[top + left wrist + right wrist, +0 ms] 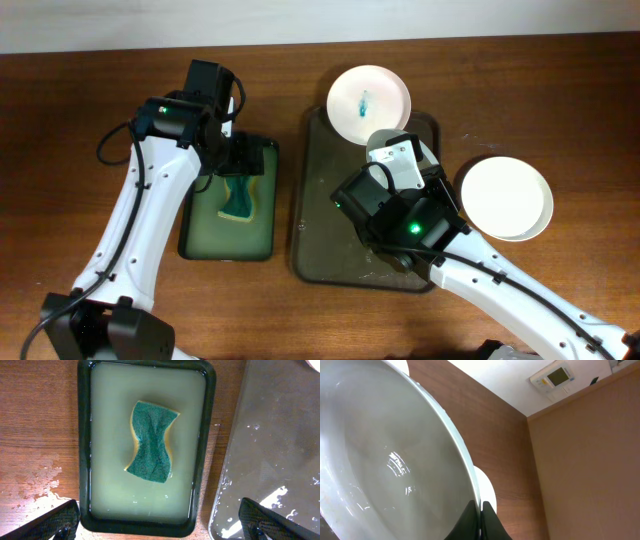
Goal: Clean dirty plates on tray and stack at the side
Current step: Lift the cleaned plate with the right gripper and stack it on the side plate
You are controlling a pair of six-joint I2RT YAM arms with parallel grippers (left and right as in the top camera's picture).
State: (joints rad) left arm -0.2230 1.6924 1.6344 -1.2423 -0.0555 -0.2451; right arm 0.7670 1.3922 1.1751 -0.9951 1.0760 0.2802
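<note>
Right gripper (pixel 481 510) is pinched tight on a round white plate (pixel 385 460) by the rim, left gripper (pixel 160 521) wide open, empty, toward the counter's left edge.

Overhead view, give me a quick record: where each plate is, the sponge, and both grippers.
smeared plate: at the far end of large tray, teal smear at centre
side plate: on the table right of the tray, looks clean
held plate: tilted, rim pinched by right gripper
sponge: lying in liquid in small tray
left gripper: open, above the sponge
</note>
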